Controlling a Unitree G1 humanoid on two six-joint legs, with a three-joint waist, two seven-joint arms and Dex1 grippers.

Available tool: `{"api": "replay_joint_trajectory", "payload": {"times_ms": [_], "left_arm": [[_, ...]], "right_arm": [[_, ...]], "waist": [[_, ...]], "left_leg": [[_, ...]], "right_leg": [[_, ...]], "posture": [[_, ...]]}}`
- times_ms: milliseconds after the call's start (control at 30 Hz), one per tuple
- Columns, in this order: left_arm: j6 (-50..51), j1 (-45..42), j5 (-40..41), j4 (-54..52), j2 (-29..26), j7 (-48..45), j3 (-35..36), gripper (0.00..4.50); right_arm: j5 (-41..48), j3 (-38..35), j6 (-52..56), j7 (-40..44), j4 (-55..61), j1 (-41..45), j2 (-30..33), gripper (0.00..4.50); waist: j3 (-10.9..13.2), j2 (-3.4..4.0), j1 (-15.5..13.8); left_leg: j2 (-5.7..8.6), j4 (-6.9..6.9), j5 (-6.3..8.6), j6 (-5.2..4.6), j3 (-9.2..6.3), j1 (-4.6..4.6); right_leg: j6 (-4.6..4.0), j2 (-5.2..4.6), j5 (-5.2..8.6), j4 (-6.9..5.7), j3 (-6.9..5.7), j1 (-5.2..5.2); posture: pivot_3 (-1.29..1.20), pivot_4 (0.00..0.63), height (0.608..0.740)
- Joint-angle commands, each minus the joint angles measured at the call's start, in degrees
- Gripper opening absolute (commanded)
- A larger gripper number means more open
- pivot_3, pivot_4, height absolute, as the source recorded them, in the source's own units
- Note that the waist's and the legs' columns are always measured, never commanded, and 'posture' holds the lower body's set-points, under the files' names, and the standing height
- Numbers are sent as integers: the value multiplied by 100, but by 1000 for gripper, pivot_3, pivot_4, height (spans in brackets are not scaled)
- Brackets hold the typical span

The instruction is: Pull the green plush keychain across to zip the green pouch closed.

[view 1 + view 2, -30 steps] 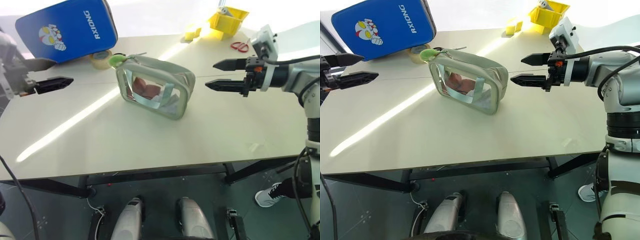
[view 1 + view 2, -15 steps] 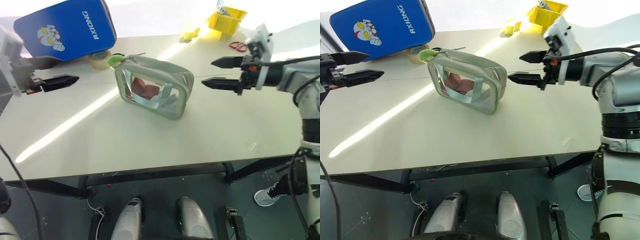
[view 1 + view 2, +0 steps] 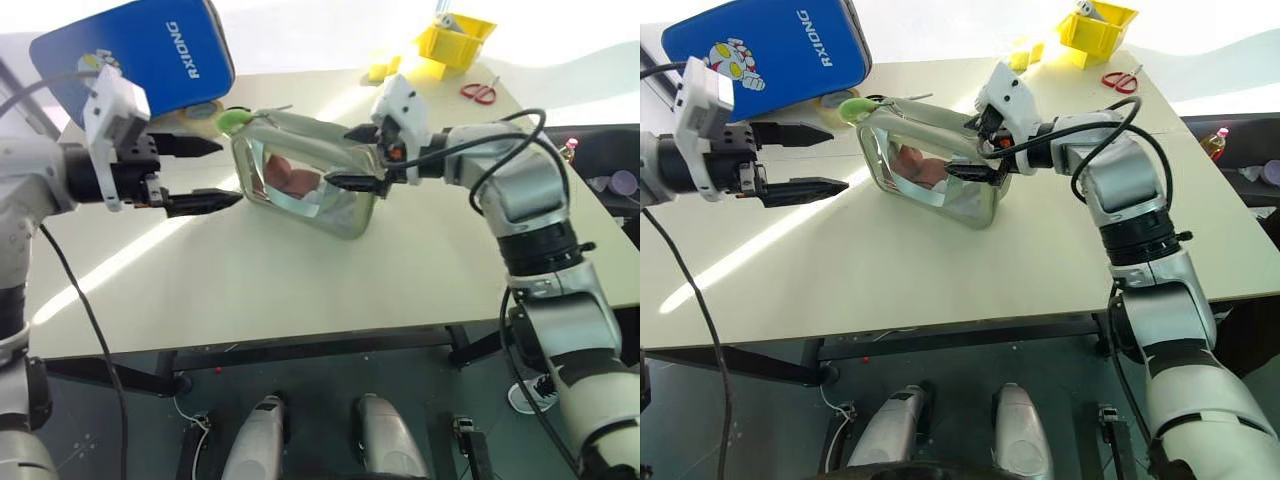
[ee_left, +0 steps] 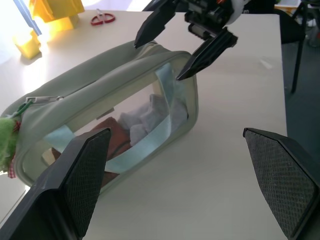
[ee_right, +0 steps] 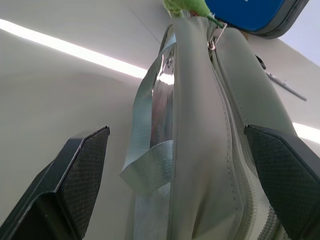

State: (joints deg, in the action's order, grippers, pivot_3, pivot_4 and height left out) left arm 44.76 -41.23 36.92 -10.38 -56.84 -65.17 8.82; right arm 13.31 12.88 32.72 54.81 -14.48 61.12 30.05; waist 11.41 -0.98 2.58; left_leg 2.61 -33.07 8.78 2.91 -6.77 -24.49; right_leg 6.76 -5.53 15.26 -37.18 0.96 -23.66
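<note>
Two open claws by the pouch

The left gripper point(image 3: 205, 172) and right gripper point(image 3: 362, 157) both reach in level, open, holding nothing. The pouch point(image 3: 310, 185) stands between them on the table point(image 3: 300, 280). The keychain point(image 3: 229, 121) sits at its far left end. Behind: tape roll point(image 3: 203, 113), blue pad point(image 3: 150, 55), scissors point(image 3: 479, 92), yellow bin point(image 3: 455, 40). The right wrist view shows the zip point(image 5: 227, 125) up close.

Sage-green pouch point(image 3: 310, 185) upright on table; lime plush keychain point(image 3: 230, 121) at far-left end.

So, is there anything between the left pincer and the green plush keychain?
Nothing visible. The open left pincer hovers beside the green pouch, and the green plush keychain sits at the pouch's near top corner with open air between them.
</note>
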Motion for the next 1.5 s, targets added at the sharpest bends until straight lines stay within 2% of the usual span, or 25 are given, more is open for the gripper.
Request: {"api": "replay_joint_trajectory", "payload": {"times_ms": [33, 133, 300, 333, 467, 633, 767, 900, 1033, 1300, 1433, 1467, 1500], "left_arm": [[40, -35, 41, -74, -220, 72, 260, 4500], [-42, 56, -33, 13, -305, 115, 304, 4500], [-61, 195, -25, 81, -395, 152, 442, 4500], [-86, 236, -37, 124, -436, 151, 481, 4500], [-139, 383, -66, 420, -605, 184, 735, 4500], [-189, 906, -107, 708, -873, 131, 1259, 4500], [-251, 1179, -77, 648, -858, 187, 1418, 4500], [-237, 1252, -38, 567, -846, 228, 1489, 4500], [-205, 1309, 2, 489, -833, 283, 1556, 4500], [-321, 1634, -90, 422, -1005, 182, 1542, 4500], [-508, 1701, -229, 597, -1094, 83, 1482, 4500], [-558, 1714, -266, 639, -1107, 63, 1463, 4500], [-603, 1744, -305, 697, -1115, 42, 1447, 4500]], "right_arm": [[-80, -76, -237, 132, 15, 189, -32, 3975], [-198, -8, -441, 267, -108, 182, -51, 2782], [-484, 122, -933, 464, -337, 195, -99, 110], [-560, 156, -1058, 490, -414, 205, -108, 37], [-676, 130, -1837, 752, -764, 276, -165, 37], [-390, -165, -3496, 1813, -1523, 564, -97, 37], [-384, -263, -4372, 2157, -2315, 810, -255, 37], [-407, -347, -4814, 2247, -2710, 945, -449, 37], [-512, -248, -5007, 2361, -2745, 731, -510, 37], [-428, -234, -4526, 2592, -2382, 499, -503, 37], [-349, -279, -4117, 2705, -2165, 511, -404, 1572], [-330, -295, -4037, 2723, -2091, 505, -372, 2200], [-299, -316, -3914, 2733, -1994, 501, -336, 2633]], "waist": [[0, 0, 1], [0, 0, 12], [0, 0, 17], [0, 0, 19], [0, 0, 40], [1, 1, 114], [1, 1, 145], [1, 1, 145], [1, 1, 139], [1, 1, 145], [1, 1, 137], [1, 1, 136], [1, 1, 135]], "left_leg": [[0, 0, 0, 0, 0, 1], [0, 0, 0, 0, 0, 3], [-2, 0, 0, 0, 0, 5], [-2, 0, 0, 0, 0, 5], [-8, 0, 0, 0, 0, 8], [-16, 2, 0, 0, 1, 7], [-21, 4, 0, 0, 1, 9], [-30, 5, 1, 2, 1, 9], [-35, 5, 1, 2, 0, 9], [-36, 5, 1, 3, 0, 12], [-40, 5, 1, 3, 0, 12], [-40, 5, 1, 3, 0, 12], [-40, 5, 1, 3, 0, 12]], "right_leg": [[0, 0, 0, -1, 0, 0], [0, 2, 0, -2, 0, 1], [-1, 6, 0, -4, 1, 1], [-1, 6, 0, -4, 1, 1], [-6, 14, -4, -4, 1, 1], [-9, 20, -6, -2, 3, 1], [-10, 25, -6, -3, 4, 0], [-16, 36, -10, -3, 7, -1], [-18, 42, -11, -3, 9, -2], [-20, 45, -12, -5, 13, -1], [-23, 50, -13, -5, 14, -2], [-23, 50, -13, -5, 14, -2], [-23, 50, -13, -4, 14, -2]], "posture": [[0, 150, 740], [0, 150, 740], [0, 150, 740], [0, 150, 740], [0, 150, 740], [0, 150, 740], [0, 150, 740], [0, 150, 740], [0, 150, 740], [0, 150, 740], [0, 150, 740], [0, 150, 740], [0, 150, 740]]}}
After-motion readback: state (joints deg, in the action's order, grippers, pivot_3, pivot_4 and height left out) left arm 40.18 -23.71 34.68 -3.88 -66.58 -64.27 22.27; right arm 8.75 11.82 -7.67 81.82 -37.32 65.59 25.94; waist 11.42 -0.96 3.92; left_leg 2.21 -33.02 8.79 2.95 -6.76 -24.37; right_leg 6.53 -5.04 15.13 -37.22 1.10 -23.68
